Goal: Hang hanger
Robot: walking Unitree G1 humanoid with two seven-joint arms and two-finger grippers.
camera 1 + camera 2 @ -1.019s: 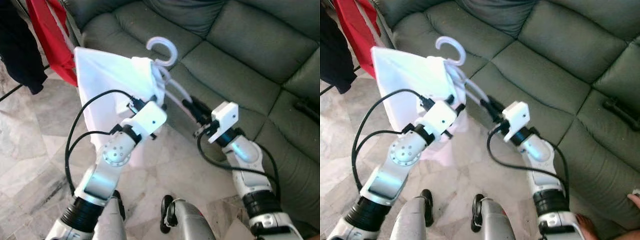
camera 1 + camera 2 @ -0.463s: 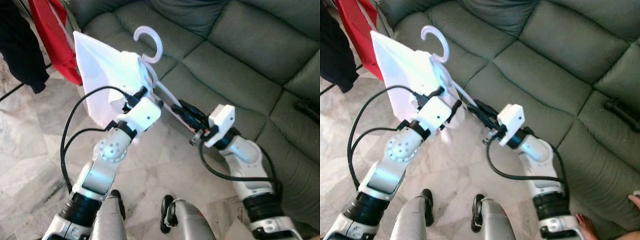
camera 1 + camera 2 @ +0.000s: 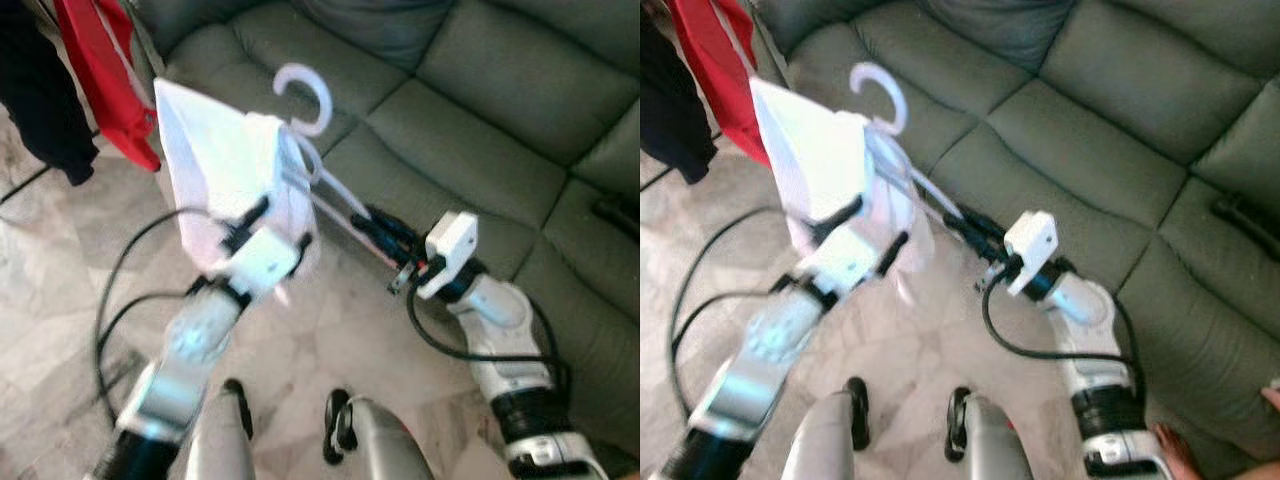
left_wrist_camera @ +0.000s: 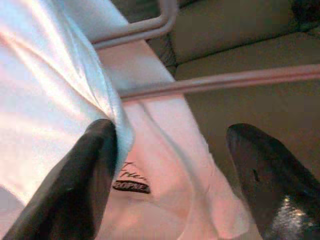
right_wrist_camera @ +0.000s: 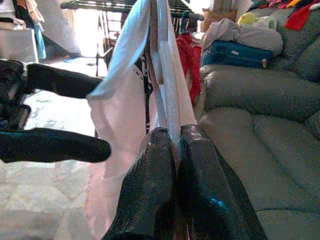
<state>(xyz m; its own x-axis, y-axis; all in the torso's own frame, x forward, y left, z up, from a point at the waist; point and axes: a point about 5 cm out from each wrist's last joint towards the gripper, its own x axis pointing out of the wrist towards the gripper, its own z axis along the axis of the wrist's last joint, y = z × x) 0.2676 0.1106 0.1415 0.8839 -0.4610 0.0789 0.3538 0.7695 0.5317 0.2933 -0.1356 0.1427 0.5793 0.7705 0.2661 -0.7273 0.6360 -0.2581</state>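
Surroundings: grey-green cushioned sofa (image 3: 480,110) lying behind; red garment (image 3: 105,70) hanging nearby.
Hanger (image 3: 310,110): pale plastic, curved hook, carrying white cloth (image 3: 225,160) above the sofa's front edge.
Right gripper (image 5: 172,150): pinching the hanger's arm.
Left gripper (image 4: 175,175): fingers spreading around cloth.

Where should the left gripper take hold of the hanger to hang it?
Probably the bare neck just under the hook of the hanger, coming from the cloth side. The hook stands clear above the cloth, and the right gripper already pinches the lower arm.
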